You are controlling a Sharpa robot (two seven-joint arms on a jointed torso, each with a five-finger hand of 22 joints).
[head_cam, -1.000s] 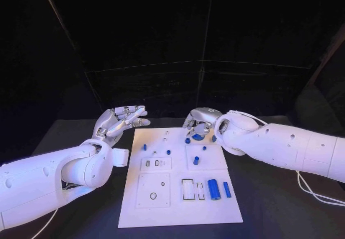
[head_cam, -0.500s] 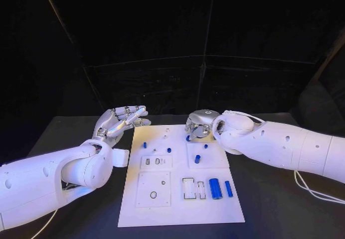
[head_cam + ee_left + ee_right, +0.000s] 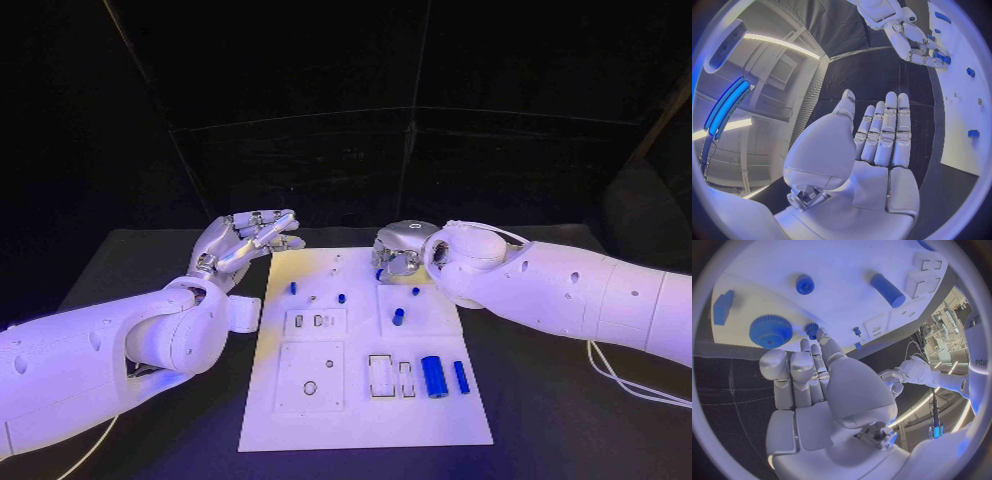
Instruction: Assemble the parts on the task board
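The white task board [image 3: 364, 400] is laid lengthwise on the black table [image 3: 577, 420] between the two arms. The left hand [image 3: 242, 243] is raised beside the board's far left corner, its fingers extended and slightly apart, nothing being held. The right hand [image 3: 398, 250] is poised over the board's far edge with its fingers partly curled toward the surface; no part is seen between them. In the right wrist view, a large blue gear [image 3: 771, 331] and a smaller gear [image 3: 811, 329] are seen just beyond the fingertips [image 3: 820, 334]. Nearer the robot, a thick blue cylinder [image 3: 431, 377] and a thinner blue bar [image 3: 462, 376] are laid side by side on the board, beside rectangular recesses [image 3: 389, 376].
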